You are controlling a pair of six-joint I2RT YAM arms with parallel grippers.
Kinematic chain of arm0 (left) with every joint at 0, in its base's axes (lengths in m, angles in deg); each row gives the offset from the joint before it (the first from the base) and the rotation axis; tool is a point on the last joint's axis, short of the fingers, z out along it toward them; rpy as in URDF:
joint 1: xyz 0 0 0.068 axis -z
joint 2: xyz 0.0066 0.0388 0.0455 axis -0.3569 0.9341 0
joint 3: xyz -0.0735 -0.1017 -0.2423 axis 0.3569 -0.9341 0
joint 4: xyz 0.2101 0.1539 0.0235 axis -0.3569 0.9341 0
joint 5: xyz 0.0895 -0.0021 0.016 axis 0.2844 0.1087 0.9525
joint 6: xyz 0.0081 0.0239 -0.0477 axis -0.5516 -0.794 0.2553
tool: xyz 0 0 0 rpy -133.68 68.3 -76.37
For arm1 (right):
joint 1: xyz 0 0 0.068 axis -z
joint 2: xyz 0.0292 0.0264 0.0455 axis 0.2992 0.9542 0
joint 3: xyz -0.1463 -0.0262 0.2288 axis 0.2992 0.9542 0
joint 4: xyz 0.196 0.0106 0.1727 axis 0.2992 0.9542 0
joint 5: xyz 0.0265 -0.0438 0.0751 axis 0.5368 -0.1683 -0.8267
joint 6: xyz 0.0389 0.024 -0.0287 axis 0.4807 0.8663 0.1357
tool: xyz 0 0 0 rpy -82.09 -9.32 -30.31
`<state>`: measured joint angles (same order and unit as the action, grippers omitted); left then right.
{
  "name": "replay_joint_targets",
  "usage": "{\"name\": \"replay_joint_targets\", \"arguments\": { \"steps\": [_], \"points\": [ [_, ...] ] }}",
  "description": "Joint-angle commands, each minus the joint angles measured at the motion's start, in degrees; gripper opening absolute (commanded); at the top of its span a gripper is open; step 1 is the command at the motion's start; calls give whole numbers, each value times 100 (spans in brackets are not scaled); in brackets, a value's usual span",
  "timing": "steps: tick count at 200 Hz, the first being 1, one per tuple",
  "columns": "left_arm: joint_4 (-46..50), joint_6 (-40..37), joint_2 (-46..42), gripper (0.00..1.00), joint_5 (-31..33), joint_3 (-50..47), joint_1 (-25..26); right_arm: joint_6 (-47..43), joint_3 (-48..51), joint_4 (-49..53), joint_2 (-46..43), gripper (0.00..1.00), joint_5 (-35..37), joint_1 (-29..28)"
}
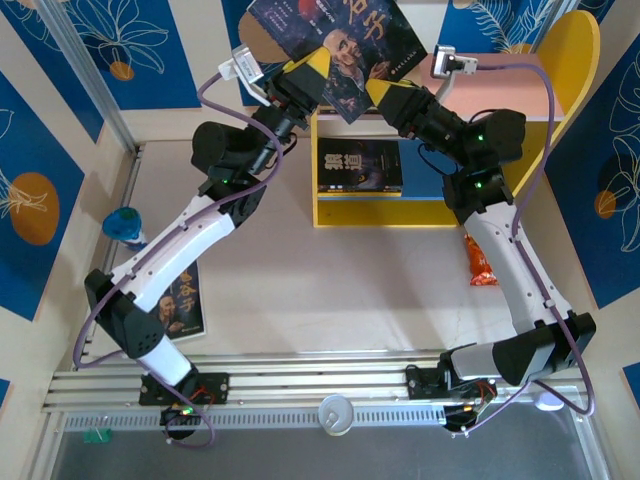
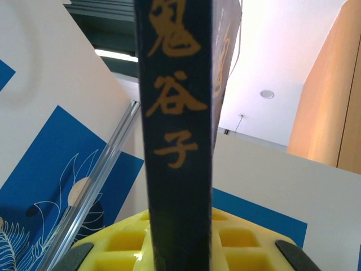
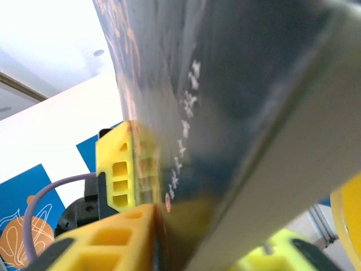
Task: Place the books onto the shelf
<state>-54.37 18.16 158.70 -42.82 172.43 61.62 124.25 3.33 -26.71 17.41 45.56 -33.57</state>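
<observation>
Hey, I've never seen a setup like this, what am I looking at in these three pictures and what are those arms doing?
These are two robot arms fixed at the near edge of a table. The big picture looks down from above and behind them. The other two come from small cameras on each wrist, so they look along the yellow fingers.

Both arms are raised, and the left one holds a dark book with a bearded man on its cover, above the yellow shelf. The left gripper has its jaws shut on the book; its camera sees the spine with gold lettering. The right gripper is closing on the adjacent edge.

Another dark book already lies on the lower board. On the table lie one more book and an orange snack packet.
</observation>
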Motion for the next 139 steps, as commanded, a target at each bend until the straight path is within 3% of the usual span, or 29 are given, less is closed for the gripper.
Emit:
{"name": "replay_joint_targets", "arguments": {
  "steps": [1,31,81,107,139],
  "points": [
    [-558,75,-35,0,49,32,58,-47,-53,-238,-65,19,14,-27],
    [-399,-16,-99,0,76,-77,52,-234,-53,-111,-176,12,-90,12],
    [409,-503,-636,41,114,-753,15,-781,54,544,-508,9,-214,225],
    [1157,-774,-970,47,12,-1029,-49,-846,234,567,-677,8,-273,394],
    [2863,-1112,-1385,51,-392,-1015,-290,-1185,249,1039,-847,8,-547,602]
  ]
}}
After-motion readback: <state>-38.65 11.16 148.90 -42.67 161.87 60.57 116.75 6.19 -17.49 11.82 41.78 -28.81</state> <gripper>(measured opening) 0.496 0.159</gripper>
